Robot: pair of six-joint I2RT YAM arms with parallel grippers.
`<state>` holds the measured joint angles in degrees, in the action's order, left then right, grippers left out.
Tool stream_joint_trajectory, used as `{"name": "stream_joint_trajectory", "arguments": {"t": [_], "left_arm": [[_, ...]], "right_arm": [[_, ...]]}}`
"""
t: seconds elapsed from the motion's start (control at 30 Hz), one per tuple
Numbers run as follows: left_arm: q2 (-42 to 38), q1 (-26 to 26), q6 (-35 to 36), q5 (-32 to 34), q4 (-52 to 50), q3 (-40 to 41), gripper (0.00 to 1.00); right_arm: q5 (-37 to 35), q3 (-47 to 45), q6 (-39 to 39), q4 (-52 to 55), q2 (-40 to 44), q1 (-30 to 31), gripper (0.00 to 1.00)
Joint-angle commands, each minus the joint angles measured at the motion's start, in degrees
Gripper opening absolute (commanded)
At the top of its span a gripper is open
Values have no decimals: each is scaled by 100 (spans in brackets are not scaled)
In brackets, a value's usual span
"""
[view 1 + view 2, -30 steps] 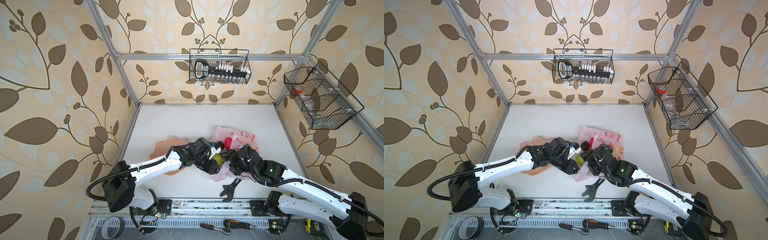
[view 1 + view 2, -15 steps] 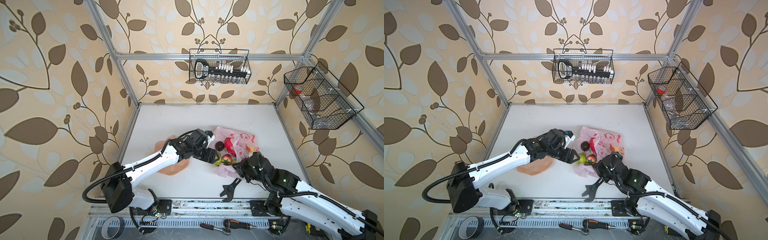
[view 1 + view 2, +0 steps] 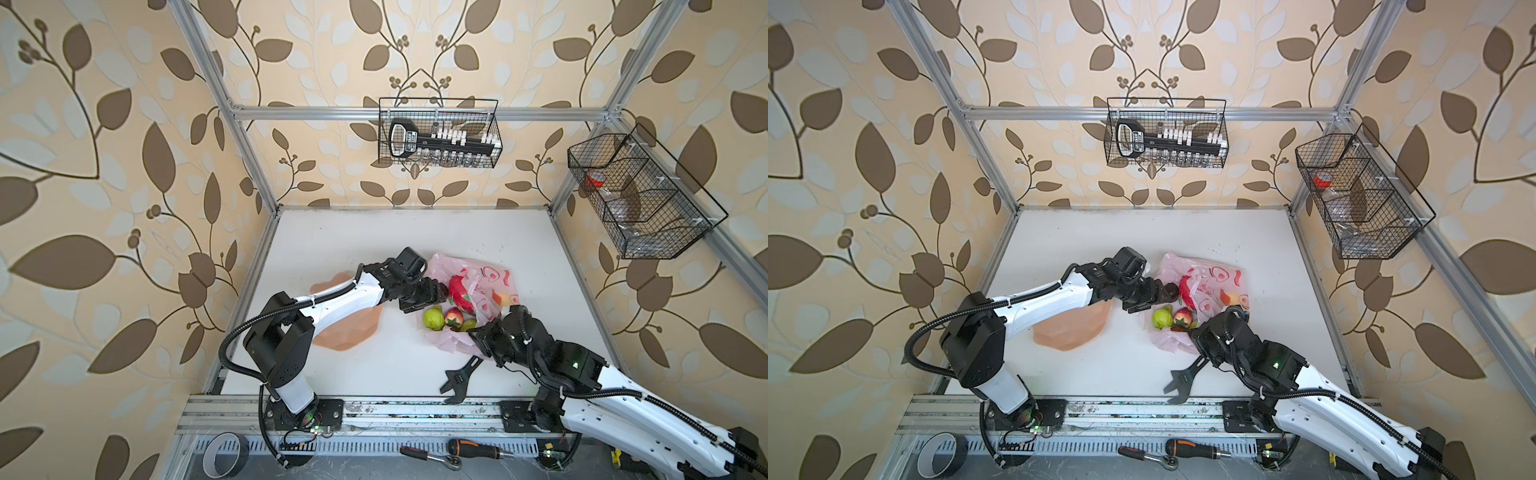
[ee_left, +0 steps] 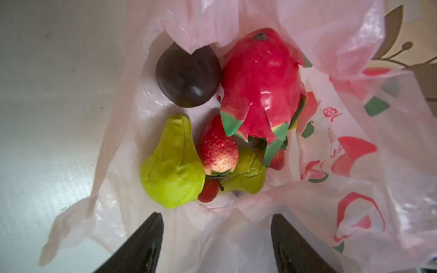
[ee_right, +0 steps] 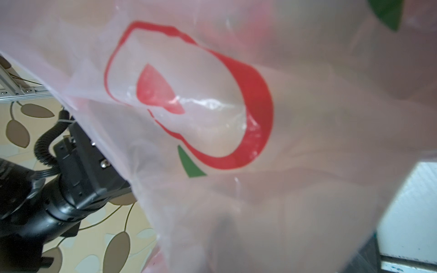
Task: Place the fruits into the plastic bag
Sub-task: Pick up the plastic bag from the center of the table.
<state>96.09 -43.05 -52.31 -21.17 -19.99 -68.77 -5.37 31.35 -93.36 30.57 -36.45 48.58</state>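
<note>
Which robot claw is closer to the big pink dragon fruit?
Left. The left claw hangs open over the plastic bag, close beside the dragon fruit. The right claw is farther off, shut on the bag's near edge, beyond the strawberry.

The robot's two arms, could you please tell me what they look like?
Both the left arm and right arm have glossy white shells with bulky black joints. A black ribbed cable loops outside each, fastened with small white ties. Small green lights glow on both. The jaws are matte black, tapered wedges.
</note>
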Motion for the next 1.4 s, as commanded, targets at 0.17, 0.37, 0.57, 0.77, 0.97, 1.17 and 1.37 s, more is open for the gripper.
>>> {"name": "stream_joint_trajectory", "arguments": {"t": [0.17,0.37,0.57,0.77,0.97,1.17,1.37], "left_arm": [[691,51,-1099,211,1309,-98,72],[961,90,-1070,821,1628,-150,70],[1141,107,-970,1096,1919,-315,70],[1519,139,-942,1127,2161,-530,69],[1748,180,-858,1240,2289,-764,68],[1904,178,-960,1383,2477,-936,68],[1956,182,-985,1432,2702,-1089,66]], "right_arm": [[170,-162,24,-148,24,-24,0],[298,-176,98,-174,68,-20,0],[321,-172,133,-149,177,-15,0],[348,-204,152,-111,269,-15,0],[380,-186,194,-117,292,-15,0],[422,-192,220,-163,298,-12,0],[457,-217,248,-224,294,-6,0]]}}
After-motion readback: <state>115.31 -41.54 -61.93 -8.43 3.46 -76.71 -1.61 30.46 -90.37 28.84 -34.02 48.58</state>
